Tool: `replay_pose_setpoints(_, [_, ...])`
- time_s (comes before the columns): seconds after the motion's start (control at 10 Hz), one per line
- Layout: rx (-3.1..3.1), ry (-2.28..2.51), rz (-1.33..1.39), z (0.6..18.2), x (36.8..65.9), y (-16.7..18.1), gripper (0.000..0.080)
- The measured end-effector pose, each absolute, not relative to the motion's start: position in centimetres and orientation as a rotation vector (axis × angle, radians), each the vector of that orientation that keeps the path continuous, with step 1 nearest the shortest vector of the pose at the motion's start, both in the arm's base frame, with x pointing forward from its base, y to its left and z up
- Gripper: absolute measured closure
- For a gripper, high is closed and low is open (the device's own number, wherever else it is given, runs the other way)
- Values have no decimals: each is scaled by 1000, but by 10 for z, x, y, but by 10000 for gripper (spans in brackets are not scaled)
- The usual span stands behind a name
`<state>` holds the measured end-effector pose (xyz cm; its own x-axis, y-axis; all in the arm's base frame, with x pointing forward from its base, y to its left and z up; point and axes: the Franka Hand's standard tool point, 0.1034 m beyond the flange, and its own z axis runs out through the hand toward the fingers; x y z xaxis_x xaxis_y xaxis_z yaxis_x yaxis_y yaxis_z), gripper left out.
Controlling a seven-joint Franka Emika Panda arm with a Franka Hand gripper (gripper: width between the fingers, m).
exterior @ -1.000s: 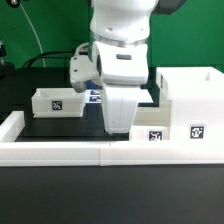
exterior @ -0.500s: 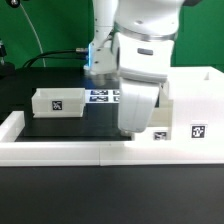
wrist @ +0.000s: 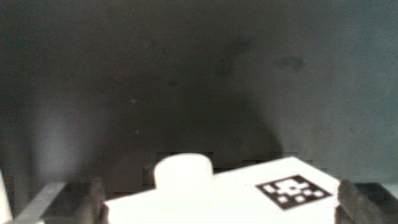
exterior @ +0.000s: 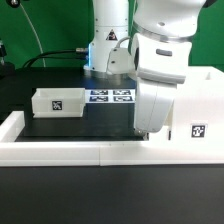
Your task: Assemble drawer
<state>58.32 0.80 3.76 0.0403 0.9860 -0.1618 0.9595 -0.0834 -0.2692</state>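
In the exterior view the big open-topped box housing [exterior: 195,100] stands at the right, with a tag on its front. One small tray [exterior: 57,101] sits at the left on the black mat. My gripper [exterior: 150,128] hangs low just left of the housing and hides part of the second tray. In the wrist view that second tray [wrist: 214,195], white with a square tag [wrist: 294,189], lies between my two fingers [wrist: 71,203]. The gripper [wrist: 222,207] is open wide, with a finger on each side of the tray. I cannot tell whether the fingers touch it.
The long low white border wall [exterior: 70,152] runs along the front and up the exterior view's left side. The marker board [exterior: 110,96] lies behind the arm near the robot base. Black mat lies between the left tray and my gripper.
The arm has moved steadily toward the exterior view's right, from mid-table to over the tray beside the housing, and now hides part of that tray. The left tray and the housing have not moved.
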Motion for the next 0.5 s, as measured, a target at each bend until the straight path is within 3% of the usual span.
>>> replay_pose_setpoints(0.5, [-2194,-2065,481,40,573,-14,151])
